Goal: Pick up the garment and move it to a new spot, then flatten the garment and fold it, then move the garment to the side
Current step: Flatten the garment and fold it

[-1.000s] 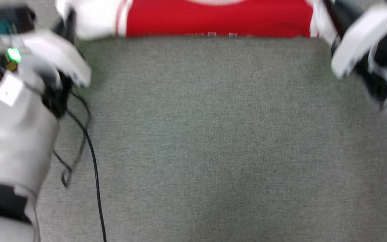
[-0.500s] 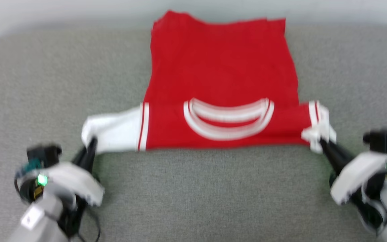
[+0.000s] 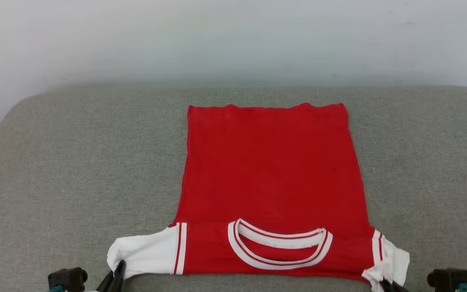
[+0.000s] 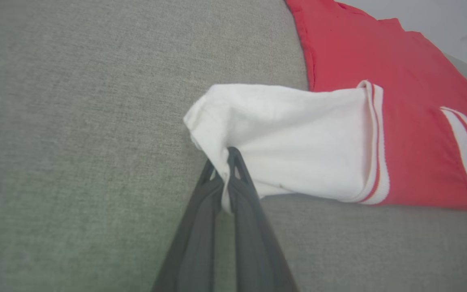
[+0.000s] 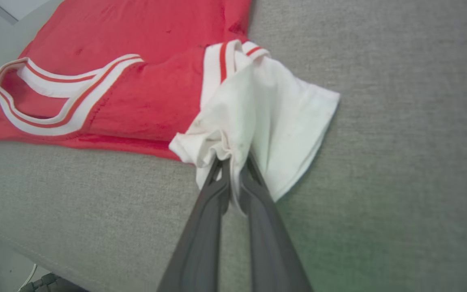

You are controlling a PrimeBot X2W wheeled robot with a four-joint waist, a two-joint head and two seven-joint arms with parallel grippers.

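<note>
L gripper point(image 4: 222, 162) sat at the lower left of the head view, its two dark fingers pressed together & pinching the outer corner of the white sleeve point(image 4: 298, 138) on that side. Cloth was bunched betw. the tips, and the sleeve stood a bit puffed up off the grey cushion point(image 3: 75, 162). Next over, a red-and-white striped band marked where the sleeve met the body. The shirt point(image 3: 270, 170) itself lay flat in the middle of the cushion, plain red side up, collar point(image 3: 280, 247) nearest the robot, hem toward the pale wall point(image 3: 233, 40), approx. centred betw. both arms. A straight crease ran across the red just above the collar, and the hem edge looked slightly wavy. On the right, the other white sleeve point(image 5: 286, 113) was crumpled & folded on itself, partly lying on the cushion. R gripper point(image 5: 233, 162) had its fingers closed on the near edge of that sleeve, a wad of cloth squeezed betw. the tips. Both grippers were low, near the cushion's front edge, well apart from each other.
</note>
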